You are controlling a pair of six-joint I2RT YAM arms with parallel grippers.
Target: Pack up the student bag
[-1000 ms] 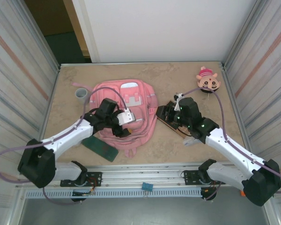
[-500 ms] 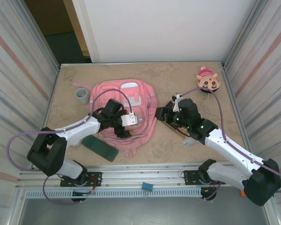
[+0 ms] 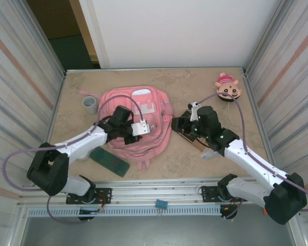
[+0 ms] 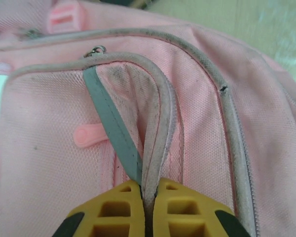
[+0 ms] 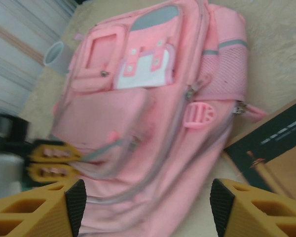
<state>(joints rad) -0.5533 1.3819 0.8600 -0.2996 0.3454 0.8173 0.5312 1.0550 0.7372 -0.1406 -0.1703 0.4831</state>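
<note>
Student bag (image 3: 156,136), flat at mid-bench toward the near edge: pocket-opening step, apparently; left jaws pinched shut on its piped front-pocket rim (image 4: 160,113), right jaws part open and empty beside its right flank; next move probably lifts the rim clear.

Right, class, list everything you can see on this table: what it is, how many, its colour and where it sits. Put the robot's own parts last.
backpack: one, pink, lying flat mid-table.
cup: one, grey, left of the backpack.
flat pad: one, dark green, near edge, by the backpack's lower left.
soft toy: one, pink and tan, far right corner.
book: one, dark and brown, right of the backpack; may be a flat box.
left gripper: one, yellow fingers, shut on a fold of the backpack's pocket edge.
right gripper: one, yellow fingers, open, by the backpack's right side.
</note>
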